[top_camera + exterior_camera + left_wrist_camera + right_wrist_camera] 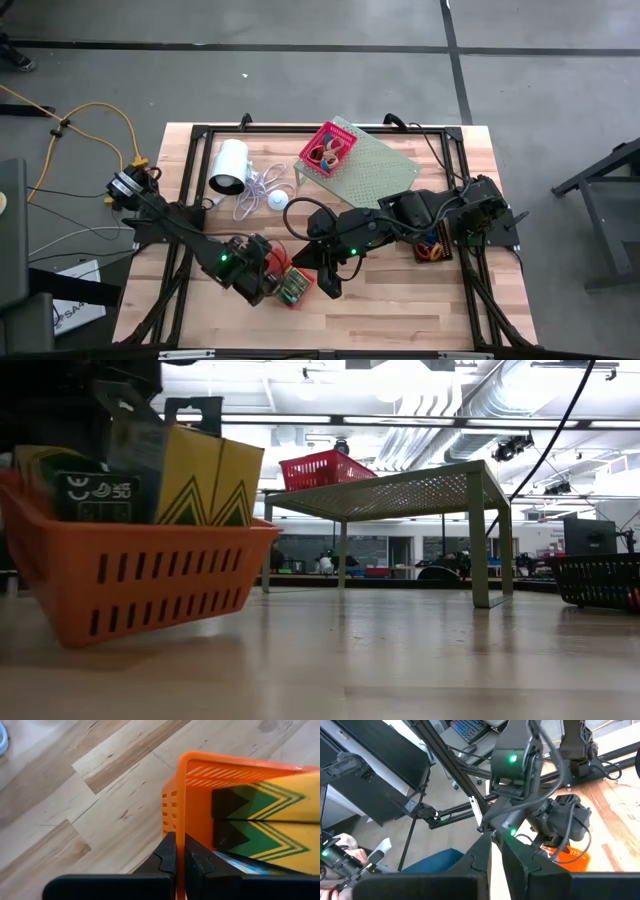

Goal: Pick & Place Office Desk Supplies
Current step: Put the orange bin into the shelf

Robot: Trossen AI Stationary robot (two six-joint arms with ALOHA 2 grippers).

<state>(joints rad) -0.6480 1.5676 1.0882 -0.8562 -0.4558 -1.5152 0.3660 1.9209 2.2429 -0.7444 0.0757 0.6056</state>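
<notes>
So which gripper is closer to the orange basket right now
Left. The left gripper is shut on the rim of the orange basket. The right gripper hangs well above the basket's level, on its right in the high view, not touching it.

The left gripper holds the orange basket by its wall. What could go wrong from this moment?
1. The left gripper pinches only one thin wall of the orange basket; if lifted, the basket may tilt or slip out.
2. The green-yellow boxes stand higher than the rim, so a tilt may spill them.
3. The right gripper is well above the basket's level; the arms could bump.
</notes>
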